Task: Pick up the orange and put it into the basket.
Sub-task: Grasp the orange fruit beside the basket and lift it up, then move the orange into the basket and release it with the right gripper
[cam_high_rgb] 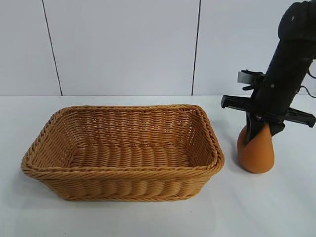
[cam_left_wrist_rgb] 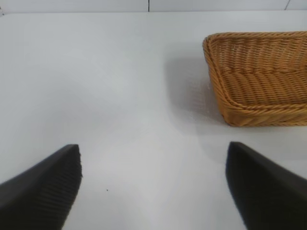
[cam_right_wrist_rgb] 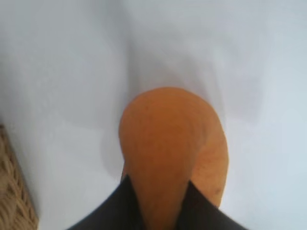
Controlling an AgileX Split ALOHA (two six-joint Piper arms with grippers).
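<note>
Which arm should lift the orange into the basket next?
Right. The right gripper is already pinched on the orange's top, beside the basket. The left gripper hangs open over bare table, no orange near.

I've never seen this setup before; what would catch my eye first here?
The large tan woven wicker basket sits empty mid-table in the exterior view. To its right, apart from it, the dull-orange bumpy fruit stands on the white table, the right tool pinching its top lump from above. The left tool hangs open, off to the basket's side.
</note>
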